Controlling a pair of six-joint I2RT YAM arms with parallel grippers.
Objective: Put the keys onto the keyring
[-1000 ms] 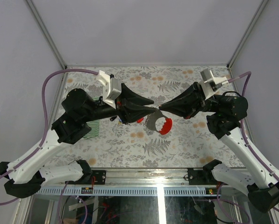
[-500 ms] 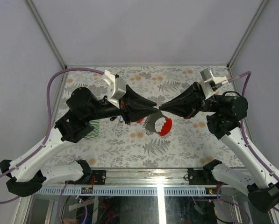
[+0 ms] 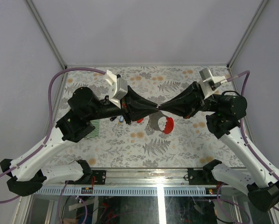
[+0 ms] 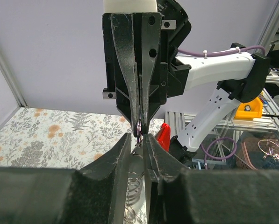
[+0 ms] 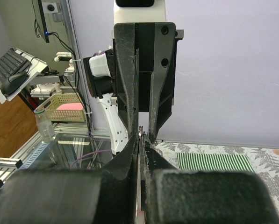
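Both grippers meet tip to tip above the middle of the table. My right gripper (image 3: 160, 108) is shut on the keyring (image 3: 154, 122), a coiled grey band with a red part (image 3: 166, 125) hanging below the tips. Its wire ring (image 4: 138, 127) sticks out of the right fingertips. My left gripper (image 4: 139, 140) is closed down to a narrow gap, and the ring's thin wire sits in that gap, with space still left beside it. Several tiny keys (image 3: 122, 120) with coloured tags lie on the table under the left gripper.
A green-and-white striped cloth (image 3: 93, 127) lies on the flowered table cover (image 3: 144, 140) at the left, partly under the left arm. Grey walls close in the back and both sides. The arm bases and a metal rail (image 3: 144, 176) line the near edge.
The left arm has swung right until its tips meet the right gripper's. Its jaws have narrowed around the ring. The right gripper and the hanging keyring have barely moved.
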